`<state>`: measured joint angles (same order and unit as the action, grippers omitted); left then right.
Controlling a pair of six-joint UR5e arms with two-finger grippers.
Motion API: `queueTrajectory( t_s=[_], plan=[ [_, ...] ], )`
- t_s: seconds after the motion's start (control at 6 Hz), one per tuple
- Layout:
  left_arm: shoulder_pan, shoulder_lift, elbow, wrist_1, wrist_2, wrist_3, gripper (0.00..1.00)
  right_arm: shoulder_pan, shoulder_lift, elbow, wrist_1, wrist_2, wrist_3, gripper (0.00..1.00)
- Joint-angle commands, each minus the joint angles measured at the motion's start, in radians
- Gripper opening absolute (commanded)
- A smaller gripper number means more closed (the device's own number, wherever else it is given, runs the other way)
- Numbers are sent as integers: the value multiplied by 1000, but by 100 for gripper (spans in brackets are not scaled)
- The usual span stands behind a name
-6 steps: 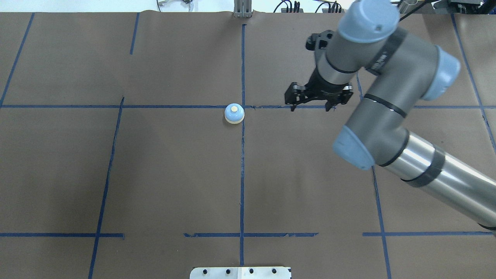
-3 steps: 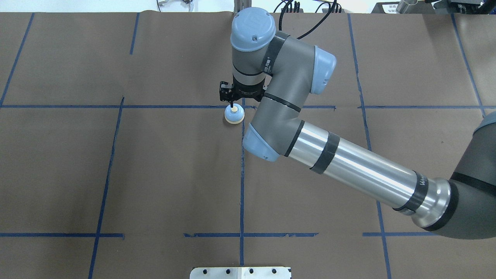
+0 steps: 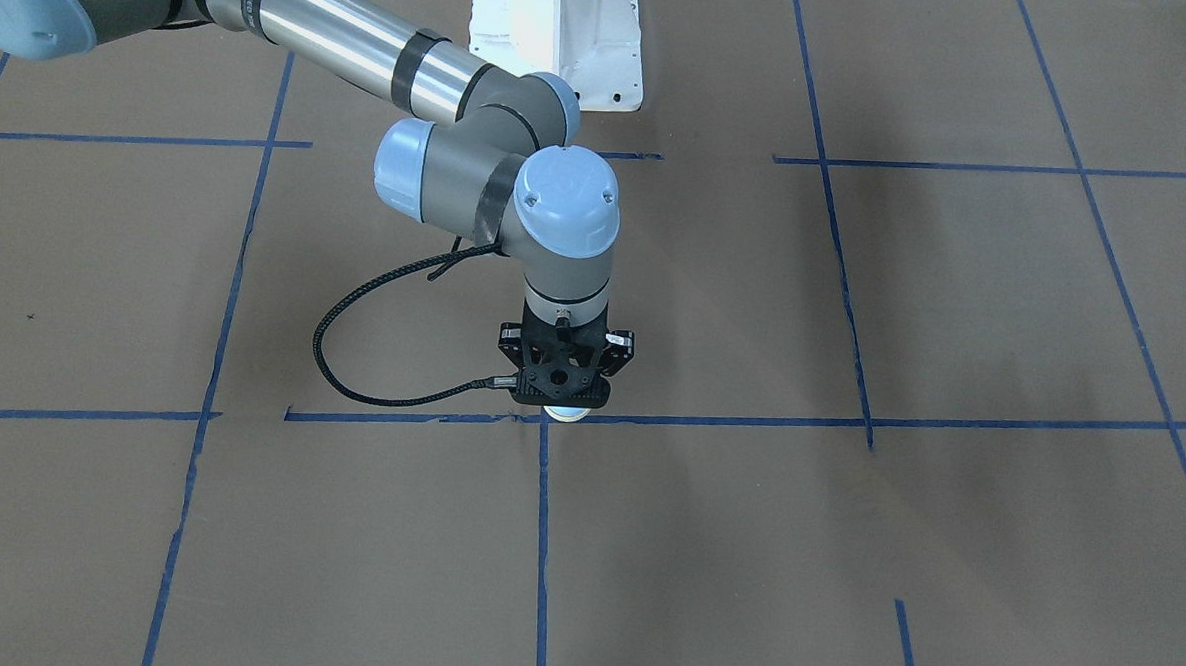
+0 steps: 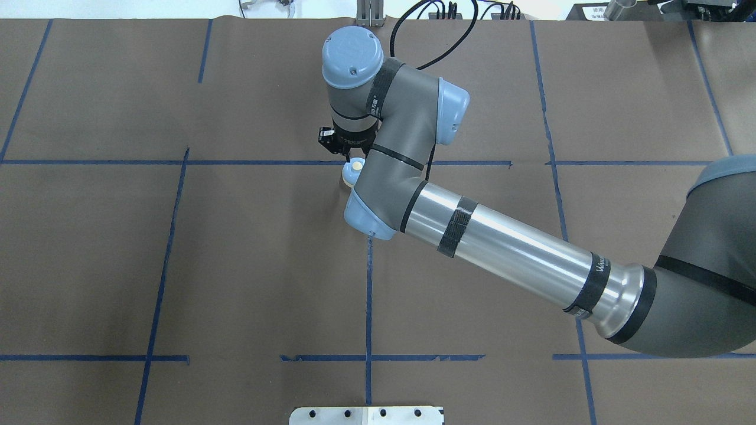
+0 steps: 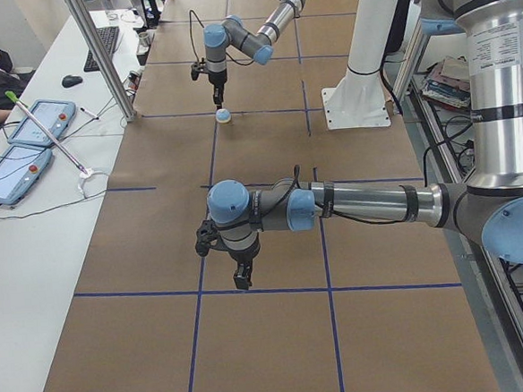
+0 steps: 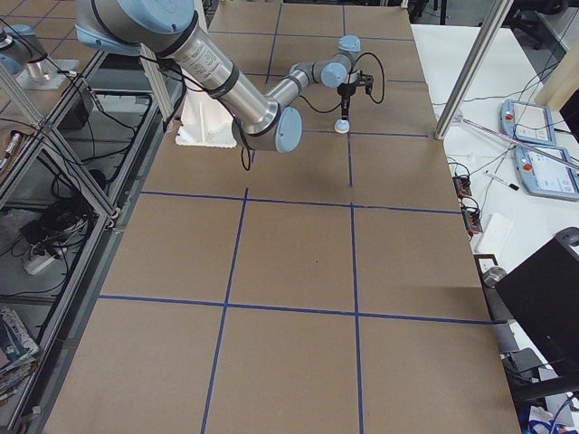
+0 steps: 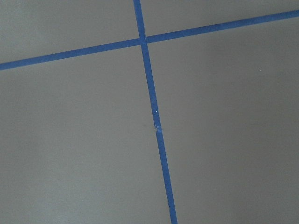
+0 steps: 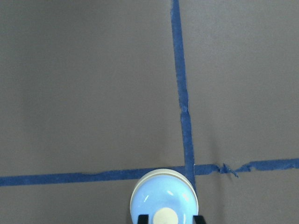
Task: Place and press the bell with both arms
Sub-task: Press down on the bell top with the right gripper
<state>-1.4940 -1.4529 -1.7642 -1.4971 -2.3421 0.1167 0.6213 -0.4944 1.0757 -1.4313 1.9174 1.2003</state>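
Note:
The light-blue bell [image 4: 352, 170] with its cream button stands on the brown paper at the central tape cross, half hidden by my right forearm. It peeks out below the gripper in the front view [image 3: 566, 413]. My right gripper [image 8: 171, 219] points straight down just above the bell [image 8: 163, 196]. Its two black fingertips [image 8: 143, 219] show a small gap apart, one on each side of the button, holding nothing. My left gripper [image 5: 241, 280] hangs well above bare paper far from the bell [image 5: 225, 117]. I cannot tell whether it is open or shut.
The white pedestal [image 3: 556, 31] stands behind the bell on the robot's side. A metal plate [image 4: 366, 415] lies at the table's near edge. A side desk with tablets [image 5: 24, 132] and an aluminium post [image 5: 99, 55] border the far side. Blue tape lines [image 7: 142, 41] cross the paper.
My right arm has swung in from the right to stand over the bell, then shifted slightly left, so the forearm now covers part of it. The jaws are narrower. The bell has not moved.

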Motion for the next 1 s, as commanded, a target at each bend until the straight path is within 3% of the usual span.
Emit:
queueTrajectory(
  t_s=[0.0, 0.83],
  plan=[
    [0, 0, 0, 0, 0, 0, 100, -15, -1, -17, 2, -8, -5, 5],
    [1, 0, 2, 0, 0, 0, 100, -25, 2, -28, 3, -23, -7, 5]
  ],
)
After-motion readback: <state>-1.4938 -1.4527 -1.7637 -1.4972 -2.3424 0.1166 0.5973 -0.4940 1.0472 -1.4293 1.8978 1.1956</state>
